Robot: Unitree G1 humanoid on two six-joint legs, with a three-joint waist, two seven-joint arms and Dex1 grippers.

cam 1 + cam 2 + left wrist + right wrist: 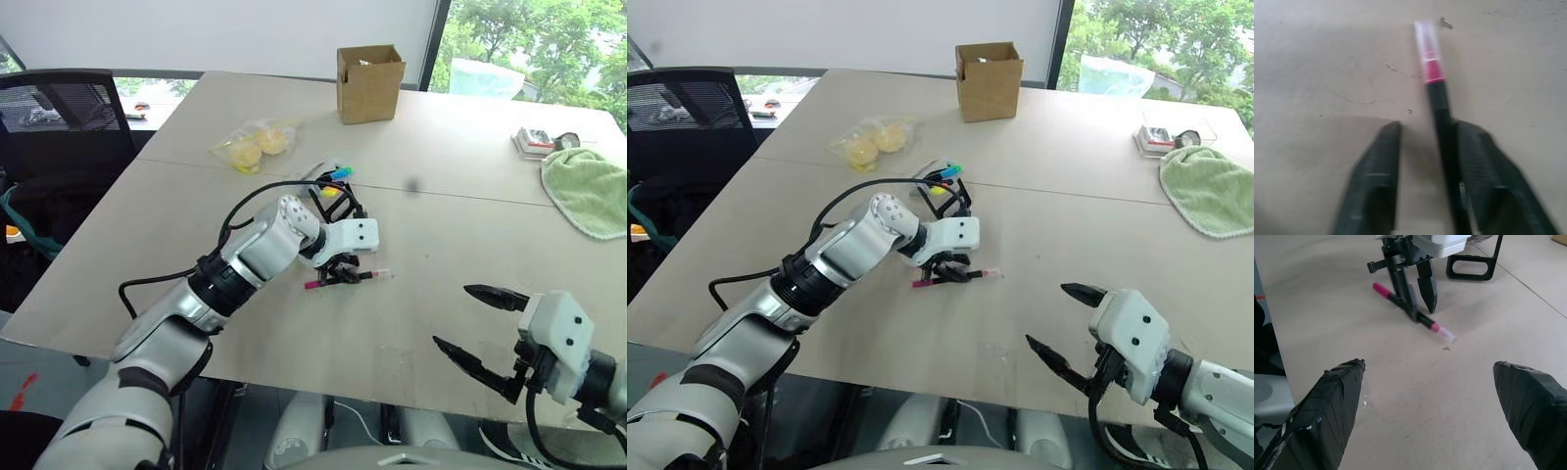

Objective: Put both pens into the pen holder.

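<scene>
Pink pen point(1441, 105) btwn left pincer point(1422, 147) fingers (touching one)

Pink-ended pen point(345, 279) flat on table, pen holder point(338, 196) just beyond

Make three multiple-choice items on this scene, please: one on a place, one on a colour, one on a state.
1. Where does the pink-ended pen lie?
A. on the table
B. in the cardboard box
C. on the green cloth

2. What colour is the cloth?
A. red
B. green
C. blue

3. How is the right gripper?
A. shut on a pen
B. shut, empty
C. open, empty

Key: 1 A, it lies flat on the table at the left gripper; 2 B, pale green; 3 C, fingers wide apart.
</scene>
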